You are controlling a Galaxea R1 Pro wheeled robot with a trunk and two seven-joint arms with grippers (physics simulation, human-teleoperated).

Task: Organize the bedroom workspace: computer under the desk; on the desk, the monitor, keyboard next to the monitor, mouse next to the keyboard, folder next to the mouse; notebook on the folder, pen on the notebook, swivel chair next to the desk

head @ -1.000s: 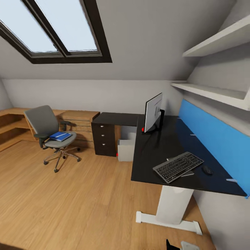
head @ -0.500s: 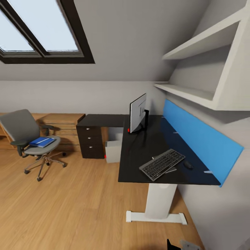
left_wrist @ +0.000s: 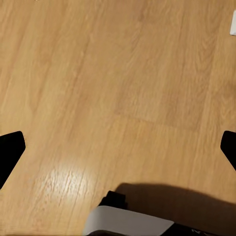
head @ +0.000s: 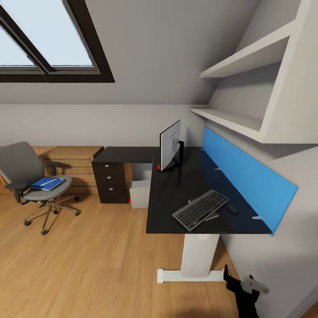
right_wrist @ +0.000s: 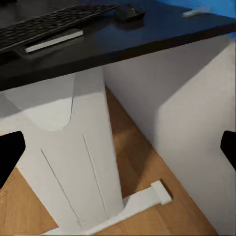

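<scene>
The glossy black L-shaped worktop (head: 190, 185) carries the thin flat monitor (head: 170, 145) at its far end. Nearer lie the slim black keyboard (head: 200, 209) and, right of it, the small dark mouse (head: 232, 209). The light grey computer tower (head: 139, 193) stands underneath. Far left, the grey swivel chair (head: 26, 174) holds the bright blue folder (head: 46, 183). Both the left gripper (left_wrist: 118, 147) and the right gripper (right_wrist: 118, 145) are spread wide, grasping nothing.

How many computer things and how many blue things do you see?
Computer things: 4 (monitor, keyboard, mouse, computer)
Blue things: 2 (folder, wall panel)
Total: 6
</scene>
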